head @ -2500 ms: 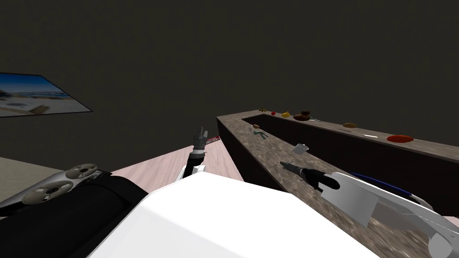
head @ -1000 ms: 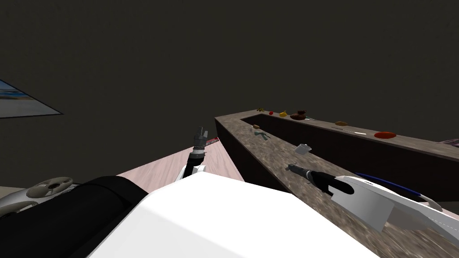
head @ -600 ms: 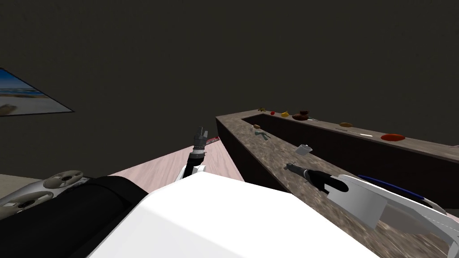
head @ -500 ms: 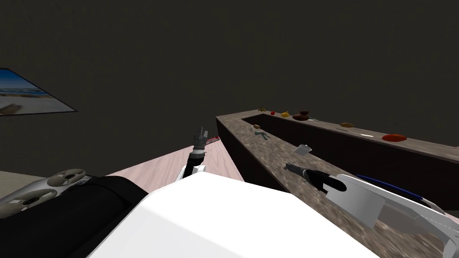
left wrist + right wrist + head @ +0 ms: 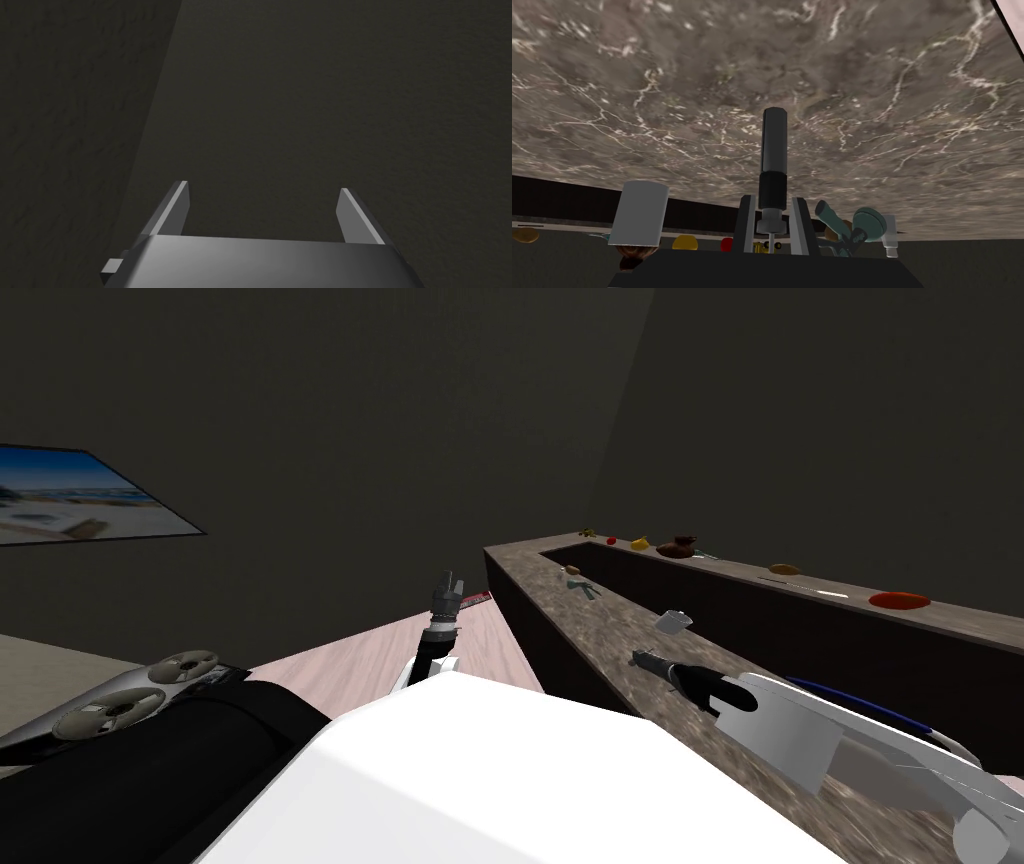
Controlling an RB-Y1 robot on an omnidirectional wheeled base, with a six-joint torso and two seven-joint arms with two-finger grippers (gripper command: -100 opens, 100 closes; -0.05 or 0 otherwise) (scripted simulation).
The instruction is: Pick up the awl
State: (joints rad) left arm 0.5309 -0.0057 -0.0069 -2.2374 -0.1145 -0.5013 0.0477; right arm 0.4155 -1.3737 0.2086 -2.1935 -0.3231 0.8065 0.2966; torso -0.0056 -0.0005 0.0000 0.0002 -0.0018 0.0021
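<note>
The awl [image 5: 774, 150] has a dark grey and black handle with a silver collar. My right gripper [image 5: 772, 199] is shut on it near the collar, and the handle points out past the fingertips toward the mottled brown counter [image 5: 662, 75]. In the head view the right gripper [image 5: 650, 663] reaches over the near arm of the counter [image 5: 600, 638], with the awl [image 5: 640, 658] small at its tip. I cannot tell whether the awl touches the counter. My left gripper [image 5: 447, 582] stands open over the pale floor, and in its wrist view the left gripper [image 5: 262, 192] holds nothing.
On the counter beyond the right gripper stand a grey cup [image 5: 675, 621] and a teal object [image 5: 580, 585]. The far arm carries a red plate [image 5: 898, 600], a brown item [image 5: 680, 548] and small yellow and red pieces. A cooktop with round burners [image 5: 140, 688] lies at the lower left.
The whole head view has swung, so the wall picture sits further right than a second ago: my own move. The right gripper keeps its hold on the awl. The left arm is unchanged.
</note>
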